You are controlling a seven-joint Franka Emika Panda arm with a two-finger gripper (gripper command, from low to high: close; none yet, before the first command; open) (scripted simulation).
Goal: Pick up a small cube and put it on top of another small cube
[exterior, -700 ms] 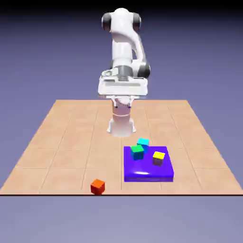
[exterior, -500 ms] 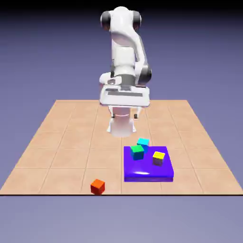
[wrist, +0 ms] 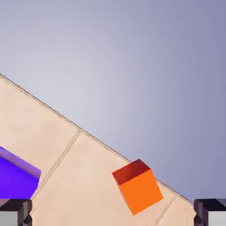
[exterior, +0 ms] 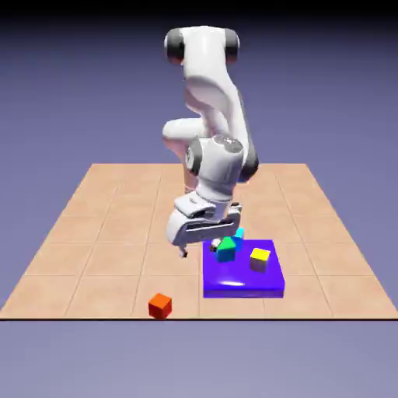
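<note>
The small orange-red cube [exterior: 160,305] lies on the tan tiled table near its front edge, apart from everything else. In the hand view the same cube [wrist: 137,186] shows low and right of the middle, close to the table's edge. My gripper [exterior: 199,249] hangs tilted above the table, behind the cube and to the exterior view's right of it, next to the blue slab. Its jaws are open with nothing between them. In the hand view the gripper [wrist: 113,215] shows only as two grey fingertips [wrist: 14,212] in the bottom corners, far apart.
A flat blue slab [exterior: 242,281] lies at the exterior view's right of the orange-red cube; its corner [wrist: 13,176] shows in the hand view. On it stand a green cube [exterior: 227,249] and a yellow cube [exterior: 260,259]. The hand partly hides a cyan cube [exterior: 239,233].
The arm has swung down and forward from high over the back of the table, bringing the open hand low beside the blue slab. No cube has moved.
</note>
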